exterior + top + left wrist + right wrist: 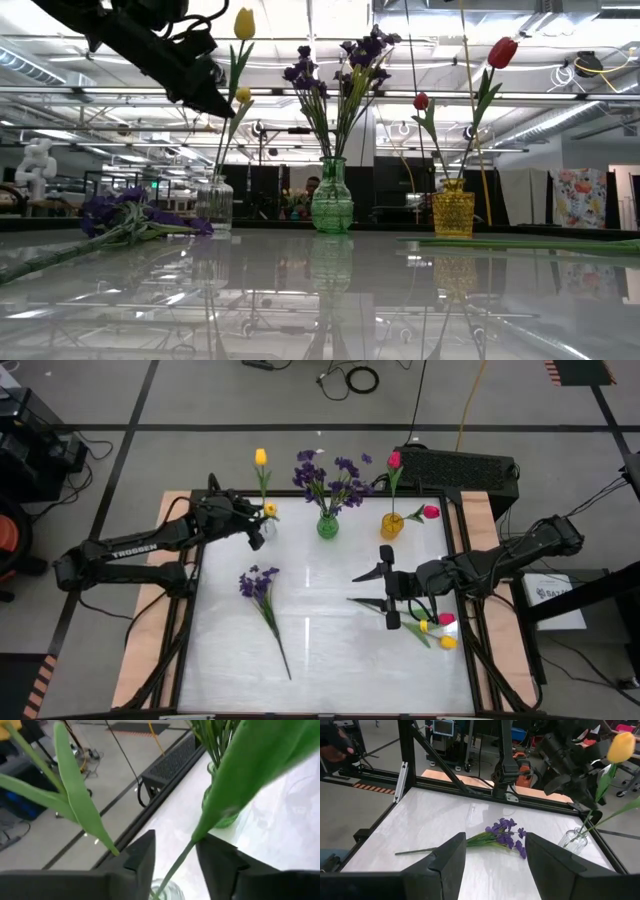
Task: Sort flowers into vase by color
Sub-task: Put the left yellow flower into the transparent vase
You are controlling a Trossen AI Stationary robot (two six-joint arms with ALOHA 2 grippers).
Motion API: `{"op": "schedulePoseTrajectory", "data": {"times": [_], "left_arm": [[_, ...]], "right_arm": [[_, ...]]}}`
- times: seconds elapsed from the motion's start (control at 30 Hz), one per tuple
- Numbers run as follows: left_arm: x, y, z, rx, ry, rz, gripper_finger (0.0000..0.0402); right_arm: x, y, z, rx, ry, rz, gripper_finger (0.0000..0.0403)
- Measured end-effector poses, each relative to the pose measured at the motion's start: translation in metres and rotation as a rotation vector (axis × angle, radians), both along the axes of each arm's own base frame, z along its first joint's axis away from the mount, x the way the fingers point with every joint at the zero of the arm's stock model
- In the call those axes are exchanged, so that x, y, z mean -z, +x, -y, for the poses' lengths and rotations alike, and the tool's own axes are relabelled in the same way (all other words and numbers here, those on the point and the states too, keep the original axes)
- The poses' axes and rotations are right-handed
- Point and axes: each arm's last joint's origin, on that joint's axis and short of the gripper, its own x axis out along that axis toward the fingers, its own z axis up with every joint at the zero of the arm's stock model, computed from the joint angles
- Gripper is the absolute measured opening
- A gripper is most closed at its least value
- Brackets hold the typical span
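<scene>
Left gripper (pixel 258 532) sits above the clear vase (pixel 214 202) at the table's back left, fingers slightly parted around a yellow tulip's stem (pixel 172 870) — whether they pinch it or have just let go, I cannot tell. That tulip (pixel 242 96) stands in the vase beside a taller yellow one (pixel 244 23). To do this well: open fully, back away along the fingers so the leaves don't snag — the stems tip easily. Right gripper (pixel 372 588) hovers half open and empty mid-table. A purple bunch (pixel 259 584) lies loose on the table; pink and yellow tulips (pixel 442 630) lie at the right edge.
</scene>
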Motion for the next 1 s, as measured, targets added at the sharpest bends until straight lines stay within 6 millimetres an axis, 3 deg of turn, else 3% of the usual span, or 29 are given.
{"op": "schedulePoseTrajectory", "data": {"times": [0.3, 0.63, 1.0], "left_arm": [[-0.008, -0.009, 0.015, 0.014, -0.058, 0.033, 0.0218], [-0.005, -0.025, 0.023, -0.115, -0.149, 0.006, 0.0333], [-0.005, -0.029, 0.024, -0.196, -0.246, 0.014, 0.0351]], "right_arm": [[0.001, 0.000, 0.000, 0.000, -0.004, -0.011, 0.0196], [0.001, 0.000, 0.000, 0.000, -0.004, -0.012, 0.0196], [0.001, 0.000, 0.000, 0.002, 0.002, -0.013, 0.0196]]}}
